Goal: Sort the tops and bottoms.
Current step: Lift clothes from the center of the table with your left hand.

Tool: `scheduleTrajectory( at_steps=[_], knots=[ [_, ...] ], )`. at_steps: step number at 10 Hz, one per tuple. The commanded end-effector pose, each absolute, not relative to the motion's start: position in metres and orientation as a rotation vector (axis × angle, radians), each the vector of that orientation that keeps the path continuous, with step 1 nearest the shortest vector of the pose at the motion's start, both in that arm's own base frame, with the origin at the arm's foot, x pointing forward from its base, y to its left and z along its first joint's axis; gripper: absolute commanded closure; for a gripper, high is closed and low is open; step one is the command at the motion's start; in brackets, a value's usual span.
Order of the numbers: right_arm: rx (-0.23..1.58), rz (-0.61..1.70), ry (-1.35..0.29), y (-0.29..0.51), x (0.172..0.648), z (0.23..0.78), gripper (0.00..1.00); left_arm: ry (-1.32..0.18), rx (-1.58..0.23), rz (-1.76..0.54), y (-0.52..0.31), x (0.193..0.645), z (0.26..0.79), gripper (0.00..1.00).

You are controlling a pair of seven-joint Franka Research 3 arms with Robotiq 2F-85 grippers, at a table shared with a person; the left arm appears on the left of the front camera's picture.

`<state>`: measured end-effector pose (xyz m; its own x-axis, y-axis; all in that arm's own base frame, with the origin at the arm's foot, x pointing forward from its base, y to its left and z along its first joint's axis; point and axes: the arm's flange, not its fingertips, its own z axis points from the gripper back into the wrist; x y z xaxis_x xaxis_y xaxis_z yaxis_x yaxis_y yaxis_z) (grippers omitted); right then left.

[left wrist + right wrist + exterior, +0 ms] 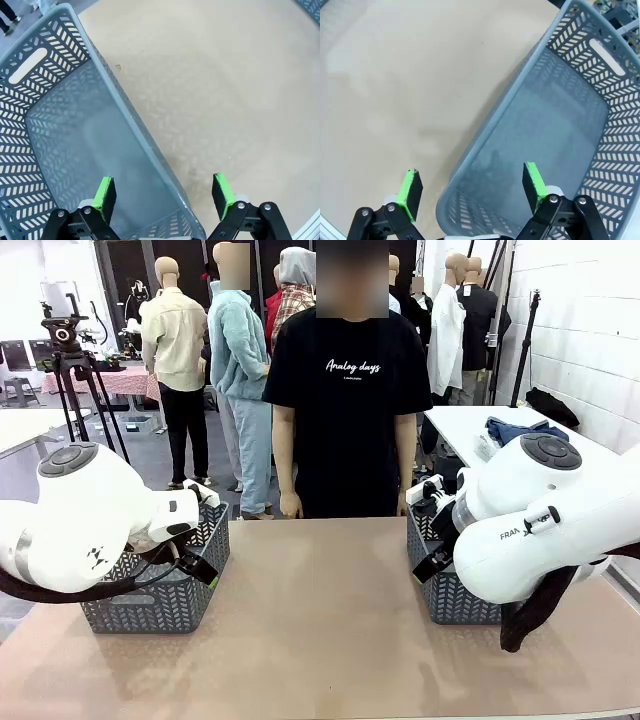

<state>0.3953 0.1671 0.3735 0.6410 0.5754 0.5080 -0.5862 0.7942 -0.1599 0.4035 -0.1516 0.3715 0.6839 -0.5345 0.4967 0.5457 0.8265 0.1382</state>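
A person in a black printed T-shirt stands at the far edge of a tan tabletop, arms hanging, both hands just above that edge, facing two white robot arms. A grey plastic basket with herringbone-slotted walls sits near the tabletop's far-left corner, and a matching grey slotted basket sits against the right edge. They stand well apart, with bare tabletop between them. The left arm's fingers, black with green pads, stand wide open and grip nothing. They straddle the left basket's inner long wall, one pad over the basket's floor and the other over the tabletop. The right arm's fingers are likewise spread wide and hold nothing. They straddle the right basket's inner wall in the same way, one pad over the tabletop and one over the basket's floor. A heap of dark-blue fabric lies on a white table behind the person, beyond the tabletop's far-right corner. Whether it is one of the bottoms cannot be told from here.
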Motion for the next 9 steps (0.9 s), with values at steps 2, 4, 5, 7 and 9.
scheduleTrajectory(
  at_steps=[2,4,5,7,9],
  knots=[
    [0.020,0.662,-0.572,0.1671,0.3953,0.3735,0.00,-0.550,-0.021,-0.605,-0.1516,0.4035,0.3715,0.00],
    [0.020,0.662,-0.572,0.1671,0.3953,0.3735,0.00,-0.550,-0.021,-0.605,-0.1516,0.4035,0.3715,0.00],
    [0.020,0.662,-0.572,0.1671,0.3953,0.3735,0.00,-0.550,-0.021,-0.605,-0.1516,0.4035,0.3715,0.00],
    [0.020,0.662,-0.572,0.1671,0.3953,0.3735,0.00,-0.550,-0.021,-0.605,-0.1516,0.4035,0.3715,0.00],
    [0.020,0.662,-0.572,0.1671,0.3953,0.3735,0.00,-0.550,-0.021,-0.605,-0.1516,0.4035,0.3715,0.00]
  ],
)
